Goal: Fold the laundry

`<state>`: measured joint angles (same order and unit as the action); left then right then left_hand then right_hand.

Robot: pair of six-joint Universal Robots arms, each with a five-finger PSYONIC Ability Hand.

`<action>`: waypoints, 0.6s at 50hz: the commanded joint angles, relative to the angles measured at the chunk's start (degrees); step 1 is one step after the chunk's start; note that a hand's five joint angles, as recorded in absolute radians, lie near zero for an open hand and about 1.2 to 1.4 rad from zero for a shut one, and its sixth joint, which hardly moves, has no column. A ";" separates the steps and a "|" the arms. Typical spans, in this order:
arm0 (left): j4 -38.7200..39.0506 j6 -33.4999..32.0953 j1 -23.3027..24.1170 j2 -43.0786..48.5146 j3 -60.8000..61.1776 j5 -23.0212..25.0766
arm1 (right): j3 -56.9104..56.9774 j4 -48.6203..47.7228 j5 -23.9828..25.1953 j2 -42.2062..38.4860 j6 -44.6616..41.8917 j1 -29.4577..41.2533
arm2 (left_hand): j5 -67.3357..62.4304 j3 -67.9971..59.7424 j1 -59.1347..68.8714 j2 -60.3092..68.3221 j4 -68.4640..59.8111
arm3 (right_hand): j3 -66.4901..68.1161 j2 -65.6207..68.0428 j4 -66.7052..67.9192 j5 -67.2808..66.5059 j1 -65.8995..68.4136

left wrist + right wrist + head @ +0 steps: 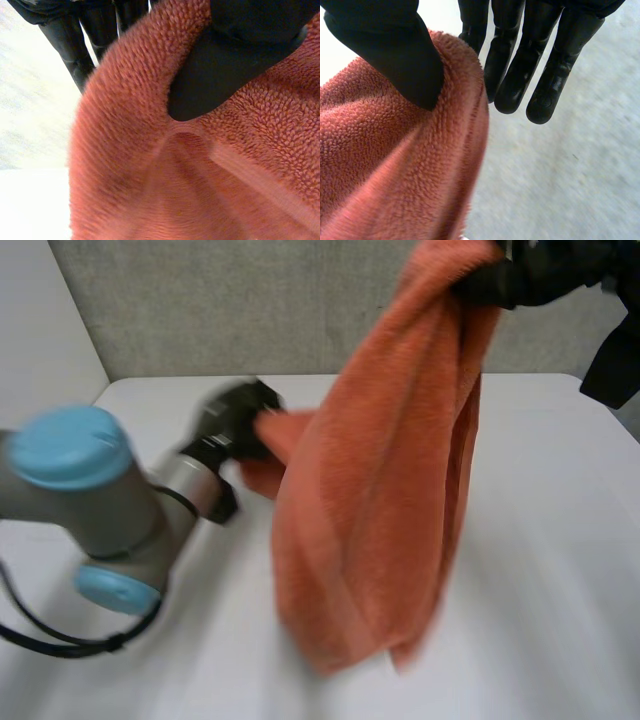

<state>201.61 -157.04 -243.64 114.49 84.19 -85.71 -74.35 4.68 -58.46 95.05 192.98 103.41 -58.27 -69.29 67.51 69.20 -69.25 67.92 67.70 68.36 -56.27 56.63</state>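
Head view, from the left: grey left arm (90,490) with light-blue caps low over the white table (560,570), ending in the left hand (238,422) at a lower corner of the orange towel (370,500). Left wrist view: thumb pressed onto the pile just beside the hem band (260,175), straight fingers (75,50) on the far side of the fold, pinching that corner between them. Middle of the head view: towel hanging as a long bunched drape, bottom end near or on the table, cannot tell which. Up at the right: right hand (525,280) high above the table, gripping the towel's top end. Right wrist view: thumb set on the top fold, clamping it against the nearest of the straight, slightly spread fingers (545,75); mottled grey wall behind them.
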 commanded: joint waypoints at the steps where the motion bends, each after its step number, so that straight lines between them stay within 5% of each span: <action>1: -1.03 -0.46 -6.49 -12.16 4.92 -4.73 | 1.75 -0.29 -1.04 -6.09 -0.15 -3.30 | -11.73 -10.71 12.49 10.80 -10.75 | 12.08 12.30 11.64 -13.73 23.37; 15: -5.60 -7.05 -6.58 -33.28 23.91 -0.77 | 2.54 -0.46 -2.53 -23.75 -0.32 -3.39 | -11.73 -10.71 12.49 10.80 -10.75 | 12.08 12.30 11.64 -13.73 23.37; 30: -13.58 -7.14 -2.02 -17.13 26.64 -0.86 | 4.92 4.00 -4.38 -36.77 -8.83 -2.68 | -11.73 -10.71 12.49 10.80 -10.75 | 12.08 12.30 11.64 -13.73 23.37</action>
<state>193.55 -164.46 -248.70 89.51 110.82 -86.56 -69.61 5.25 -62.65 61.17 189.14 100.72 -58.64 -69.74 67.75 69.68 -69.70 67.92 67.70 68.36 -56.27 56.63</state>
